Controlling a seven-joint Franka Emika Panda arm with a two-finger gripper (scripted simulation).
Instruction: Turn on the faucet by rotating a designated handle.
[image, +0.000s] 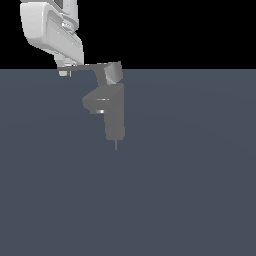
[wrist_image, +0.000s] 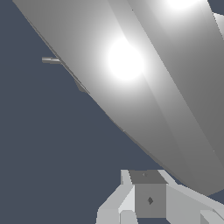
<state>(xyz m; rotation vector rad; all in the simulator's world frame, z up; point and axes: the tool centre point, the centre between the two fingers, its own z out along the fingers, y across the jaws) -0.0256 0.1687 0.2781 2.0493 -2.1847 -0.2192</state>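
Faucet standing upright on the dark table, handle reaching flat from its boxy cap toward the exterior view's left, long axis level. Claw right at the lever's pointed far end, touching or just beside it, on the side away from the cap. Whether clenched or released cannot be told; the wrist view filled mostly by a bright grey surface, finger barely showing.

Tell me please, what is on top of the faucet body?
On the faucet sits the boxy cap with the handle reaching toward the gripper. The lever's tip shows in front of the gripper's fingers, but contact cannot be seen.
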